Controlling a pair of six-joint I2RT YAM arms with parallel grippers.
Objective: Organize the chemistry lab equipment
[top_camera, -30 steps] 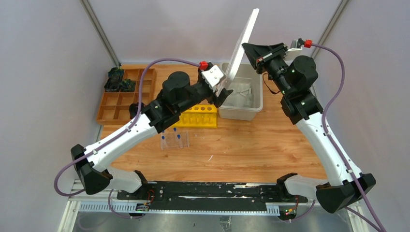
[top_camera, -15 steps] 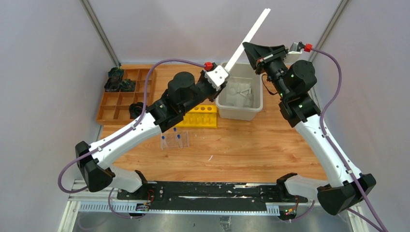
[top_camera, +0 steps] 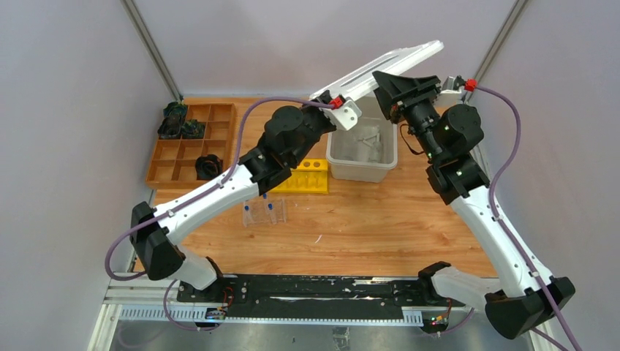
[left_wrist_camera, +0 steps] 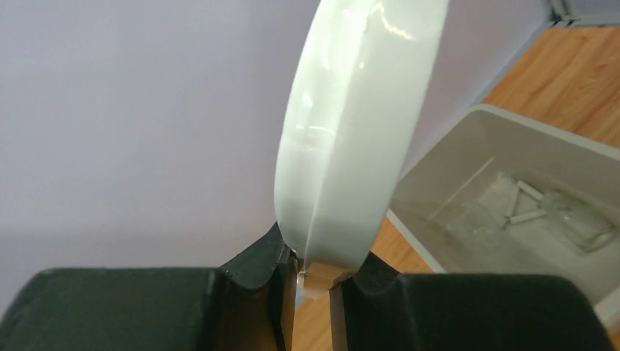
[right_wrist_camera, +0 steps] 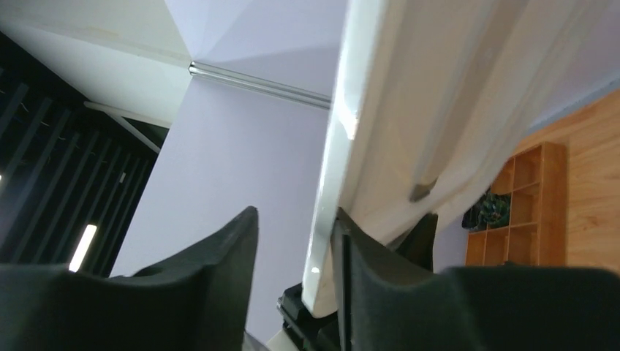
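A: Left gripper (top_camera: 338, 102), what's it doing?
B: Clenched on the white lid (top_camera: 413, 56). The wrist view shows both fingers pinching the rim at a rounded corner.

A: And the right gripper (right_wrist_camera: 294, 218)?
B: Released, going by its wrist view. The lid's edge sits between the fingers. One finger is against the lid, and the other stands off it with background showing in the gap.

A: Where's the lid?
B: It's up in the air above the bin (top_camera: 362, 173), tilted. The low end is at the left gripper and the high end points to the far right. It isn't touching the bin.

A: And the lab gear?
B: There's clear glassware (left_wrist_camera: 577, 219) lying in the bottom of the bin with a few white sticks beside it. I can't tell the exact pieces. The blue-capped tubes (top_camera: 269, 208) stand upright in the clear rack (top_camera: 263, 216), which sits on the table (top_camera: 380, 227) nearer the arm bases and well apart from the bin.

A: Anything else?
B: A yellow rack (top_camera: 301, 176) is just left of the bin, partly under the left arm. The wooden tray (top_camera: 175, 157) is at the far left, with dark items in a few compartments. They're too small to identify.
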